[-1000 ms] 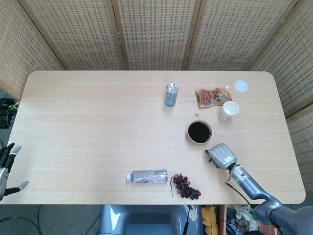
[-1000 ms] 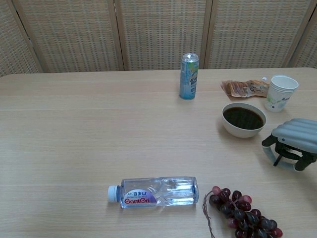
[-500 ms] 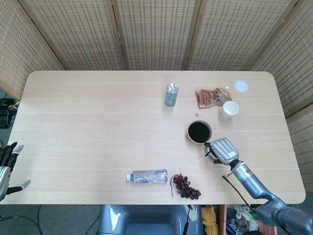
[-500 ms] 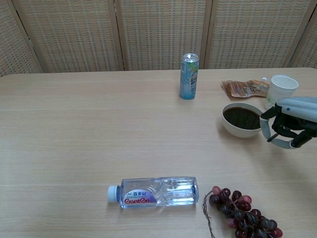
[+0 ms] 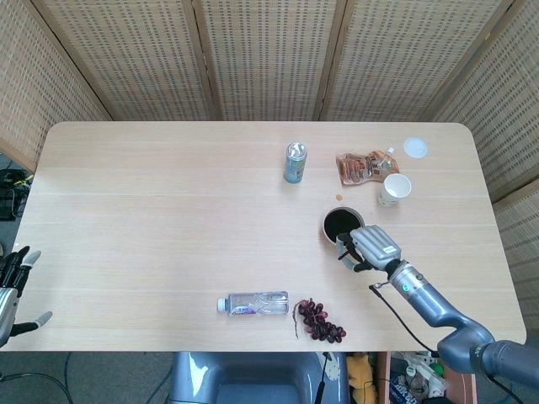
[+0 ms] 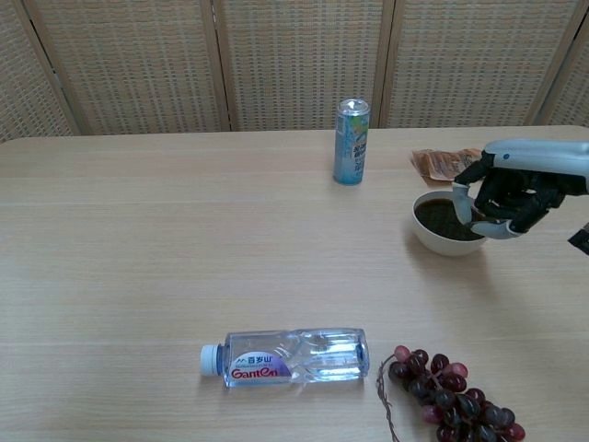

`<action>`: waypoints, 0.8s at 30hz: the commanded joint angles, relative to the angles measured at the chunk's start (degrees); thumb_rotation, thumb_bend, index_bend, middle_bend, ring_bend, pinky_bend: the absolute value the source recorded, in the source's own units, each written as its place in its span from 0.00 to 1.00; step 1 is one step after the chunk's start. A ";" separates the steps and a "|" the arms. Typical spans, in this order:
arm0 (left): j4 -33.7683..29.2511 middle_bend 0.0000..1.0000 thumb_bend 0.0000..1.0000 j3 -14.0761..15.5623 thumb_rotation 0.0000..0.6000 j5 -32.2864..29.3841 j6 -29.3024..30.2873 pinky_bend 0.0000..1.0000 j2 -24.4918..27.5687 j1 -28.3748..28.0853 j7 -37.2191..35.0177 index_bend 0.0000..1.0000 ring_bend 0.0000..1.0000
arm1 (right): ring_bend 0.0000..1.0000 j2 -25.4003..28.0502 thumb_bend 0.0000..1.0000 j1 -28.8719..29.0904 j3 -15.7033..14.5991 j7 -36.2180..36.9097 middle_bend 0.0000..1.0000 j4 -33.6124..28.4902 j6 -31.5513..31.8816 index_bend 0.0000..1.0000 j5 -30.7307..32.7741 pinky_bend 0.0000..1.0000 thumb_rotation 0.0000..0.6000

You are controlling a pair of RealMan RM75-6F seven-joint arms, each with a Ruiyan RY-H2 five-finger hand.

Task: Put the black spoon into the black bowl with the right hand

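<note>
The right hand [image 6: 502, 198] has moved in the last second. It was low over the wooden table [image 5: 168, 210], near and to the right of the round bowl with the black inside [image 6: 440, 226]. Now it is raised and hangs over the right part of the bowl's rim, with the fingers curled downward above the bowl. The black spoon was seen as a thin dark stick under the curled fingers a second ago. Now I cannot find it clearly in either view; the dark fingers and the dark inside of the bowl hide it. So I cannot tell if the hand grips the spoon or has let it go. I judge that the carrying step is still the step in hand. The left hand [image 5: 15, 282] waits at the left near edge with fingers spread, holding nothing.
</note>
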 commanded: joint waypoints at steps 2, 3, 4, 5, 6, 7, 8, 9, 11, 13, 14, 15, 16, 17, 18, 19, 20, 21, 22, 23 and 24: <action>0.35 0.00 0.04 0.09 1.00 -0.13 -0.05 0.00 -0.09 0.11 -0.33 0.00 0.00 | 0.96 -0.09 0.82 1.37 1.36 1.45 0.94 -0.03 -1.93 0.78 1.70 1.00 1.00; 0.49 0.00 0.03 0.10 1.00 -0.19 -0.10 0.00 -0.13 0.13 -0.46 0.00 0.00 | 0.96 -0.11 0.82 1.88 1.90 2.52 0.94 -0.06 -3.03 0.78 2.61 1.00 1.00; 0.59 0.00 0.04 0.09 1.00 -0.24 -0.13 0.00 -0.18 0.14 -0.55 0.00 0.00 | 0.96 -0.21 0.82 2.30 2.28 3.13 0.94 0.16 -3.83 0.78 3.22 1.00 1.00; 0.68 0.00 0.04 0.10 1.00 -0.27 -0.18 0.00 -0.24 0.14 -0.64 0.00 0.00 | 0.96 -0.37 0.82 2.73 2.60 3.64 0.94 0.48 -4.63 0.78 3.75 1.00 1.00; 0.77 0.00 0.04 0.12 1.00 -0.29 -0.24 0.00 -0.29 0.13 -0.72 0.00 0.00 | 0.96 -0.57 0.82 3.15 2.89 4.12 0.94 0.83 -5.45 0.78 4.28 1.00 1.00; 0.85 0.00 0.04 0.13 1.00 -0.29 -0.28 0.00 -0.35 0.12 -0.78 0.00 0.00 | 0.96 -0.83 0.82 3.58 3.19 4.48 0.94 1.23 -6.16 0.78 4.73 1.00 1.00; 0.96 0.00 0.04 0.12 1.00 -0.27 -0.32 0.00 -0.41 0.09 -0.84 0.00 0.00 | 0.96 -1.27 0.82 4.11 3.46 4.68 0.94 1.90 -6.90 0.78 5.09 1.00 1.00; 1.00 0.00 0.04 0.14 1.00 -0.26 -0.30 0.00 -0.43 0.11 -0.87 0.00 0.00 | 0.96 -1.49 0.82 4.37 3.56 4.80 0.94 2.22 -7.31 0.78 5.27 1.00 1.00; 1.19 0.00 0.03 0.13 1.00 -0.30 -0.28 0.00 -0.50 0.15 -0.99 0.00 0.00 | 0.96 -2.51 0.82 5.32 4.10 5.52 0.94 3.53 -8.86 0.78 6.22 1.00 1.00; 1.34 0.00 0.04 0.13 1.00 -0.49 -0.30 0.00 -0.50 0.23 -1.12 0.00 0.00 | 0.96 -3.74 0.82 6.32 5.04 7.34 0.94 5.09 -10.96 0.78 7.92 1.00 1.00; 1.40 0.00 0.04 0.15 1.00 -0.54 -0.30 0.00 -0.49 0.27 -1.15 0.00 0.00 | 0.96 -4.13 0.82 6.64 5.25 7.73 0.94 5.76 -11.54 0.78 8.24 1.00 1.00; 1.44 0.00 0.04 0.16 1.00 -0.59 -0.32 0.00 -0.49 0.31 -1.19 0.00 0.00 | 0.96 -4.50 0.82 6.91 5.39 8.03 0.94 6.37 -12.01 0.78 8.47 1.00 1.00; 1.46 0.00 0.04 0.19 1.00 -0.63 -0.34 0.00 -0.49 0.34 -1.24 0.00 0.00 | 0.96 -4.90 0.82 7.11 5.57 8.48 0.94 6.93 -12.49 0.78 8.84 1.00 1.00; 1.49 0.00 0.04 0.20 1.00 -0.64 -0.34 0.00 -0.50 0.37 -1.28 0.00 0.00 | 0.96 -5.25 0.82 7.30 5.71 8.85 0.94 7.44 -12.92 0.78 9.10 1.00 1.00; 1.52 0.00 0.04 0.21 1.00 -0.67 -0.38 0.00 -0.51 0.37 -1.29 0.00 0.00 | 0.96 -5.59 0.82 7.48 5.81 9.22 0.94 7.94 -13.34 0.78 9.33 1.00 1.00; 1.52 0.00 0.04 0.24 1.00 -0.70 -0.41 0.00 -0.50 0.39 -1.31 0.00 0.00 | 0.96 -5.93 0.82 7.63 5.89 9.49 0.94 8.47 -13.70 0.78 9.51 1.00 1.00; 1.54 0.00 0.04 0.28 1.00 -0.71 -0.39 0.00 -0.51 0.45 -1.34 0.00 0.00 | 0.96 -6.38 0.82 7.82 5.95 9.74 0.94 9.15 -14.10 0.78 9.67 1.00 1.00; 1.57 0.00 0.04 0.28 1.00 -0.74 -0.37 0.00 -0.52 0.49 -1.35 0.00 0.00 | 0.96 -6.71 0.82 7.96 5.96 9.86 0.94 9.65 -14.37 0.78 9.74 1.00 1.00; 1.57 0.00 0.04 0.26 1.00 -0.78 -0.39 0.00 -0.52 0.49 -1.34 0.00 0.00 | 0.96 -7.02 0.82 8.08 5.95 9.93 0.94 10.15 -14.62 0.78 9.80 1.00 1.00; 1.55 0.00 0.04 0.28 1.00 -0.80 -0.39 0.00 -0.50 0.51 -1.34 0.00 0.00 | 0.96 -7.24 0.82 8.14 5.93 9.97 0.94 10.47 -14.78 0.78 9.84 1.00 1.00; 1.52 0.00 0.03 0.28 1.00 -0.81 -0.39 0.00 -0.47 0.53 -1.35 0.00 0.00 | 0.96 -7.54 0.82 8.24 5.91 10.11 0.94 10.90 -15.07 0.78 9.92 1.00 1.00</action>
